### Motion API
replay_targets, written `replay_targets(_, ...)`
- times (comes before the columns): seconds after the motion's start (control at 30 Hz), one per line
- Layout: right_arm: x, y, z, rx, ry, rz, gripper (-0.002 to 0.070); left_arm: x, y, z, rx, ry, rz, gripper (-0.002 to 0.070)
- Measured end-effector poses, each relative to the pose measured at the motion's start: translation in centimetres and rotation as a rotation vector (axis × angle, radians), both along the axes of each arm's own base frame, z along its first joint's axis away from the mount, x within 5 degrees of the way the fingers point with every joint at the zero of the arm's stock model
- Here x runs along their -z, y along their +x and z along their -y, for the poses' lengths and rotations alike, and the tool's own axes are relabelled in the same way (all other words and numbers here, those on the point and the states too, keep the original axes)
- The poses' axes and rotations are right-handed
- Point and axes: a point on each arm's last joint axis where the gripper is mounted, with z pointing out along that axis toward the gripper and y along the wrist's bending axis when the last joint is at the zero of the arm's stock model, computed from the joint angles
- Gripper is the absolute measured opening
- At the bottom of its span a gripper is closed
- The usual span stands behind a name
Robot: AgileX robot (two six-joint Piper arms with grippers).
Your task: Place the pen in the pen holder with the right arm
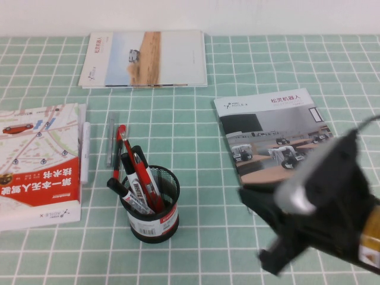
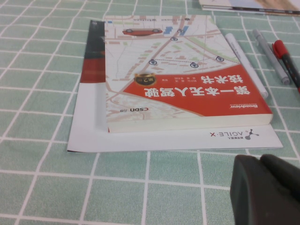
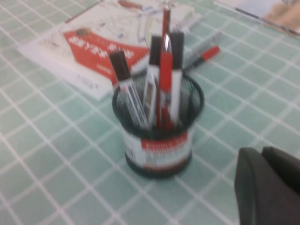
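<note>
The pen holder (image 1: 153, 221) (image 3: 161, 150), a black mesh cup with a white and red band, stands on the green checked cloth. A black pen (image 1: 126, 195) (image 3: 126, 89) with a white label leans out of its left rim. Another like it (image 1: 132, 169) and red pens (image 1: 144, 181) stand inside too. My right gripper (image 1: 267, 256) (image 3: 262, 187) hovers to the right of the holder, apart from it, shut with nothing in it. My left gripper (image 2: 262, 192) is shut and empty, low over the cloth near the red map book (image 2: 183, 89).
A thin grey pen (image 1: 110, 142), a red pen (image 1: 120, 138) and a white marker (image 1: 85, 151) lie on the cloth behind the holder. The red map book (image 1: 35, 160) is on the left, a brochure (image 1: 273, 139) on the right, a booklet (image 1: 145, 59) at the back.
</note>
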Motion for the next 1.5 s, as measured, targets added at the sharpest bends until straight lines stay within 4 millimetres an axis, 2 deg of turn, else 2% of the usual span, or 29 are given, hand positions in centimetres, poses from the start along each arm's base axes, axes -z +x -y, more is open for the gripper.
replay_targets(0.13,0.2,-1.8,2.4,0.021,-0.027,-0.014,-0.0017,0.0,0.0,0.0,0.000,0.000,0.000,-0.0004)
replay_targets(0.27,0.8,-2.9,3.7,0.027,-0.039,-0.019,-0.0018,0.0,0.0,0.0,0.000,0.000,0.000,-0.0004)
replay_targets(0.5,4.0,-3.4,5.4,0.060,-0.059,-0.046,-0.0019,0.0,0.0,0.0,0.000,0.000,0.000,-0.0004)
replay_targets(0.67,5.5,-3.6,6.5,0.110,-0.020,-0.076,-0.0019,0.0,0.0,0.0,0.000,0.000,0.000,-0.0004)
replay_targets(0.8,5.7,-3.7,8.4,0.204,0.012,-0.055,-0.0019,0.0,0.0,0.0,0.000,0.000,0.000,-0.0004)
replay_targets(0.9,6.2,-4.0,10.6,0.325,0.041,-0.024,-0.0019,0.0,0.0,0.0,0.000,0.000,0.000,-0.0004)
replay_targets(1.03,7.2,-5.1,13.6,0.500,0.083,0.042,-0.0019,0.0,0.0,0.0,0.000,0.000,0.000,-0.0004)
replay_targets(1.13,8.3,-6.2,15.0,0.599,0.105,0.085,-0.0019,0.0,0.0,0.0,0.000,0.000,0.000,-0.0004)
replay_targets(1.3,8.5,-7.4,16.2,0.708,0.129,0.150,-0.0019,0.0,0.0,0.0,0.000,0.000,0.000,-0.0004)
replay_targets(1.5,8.7,-8.7,16.8,0.744,0.130,0.167,-0.0019,0.0,0.0,0.0,0.000,0.000,0.000,-0.0004)
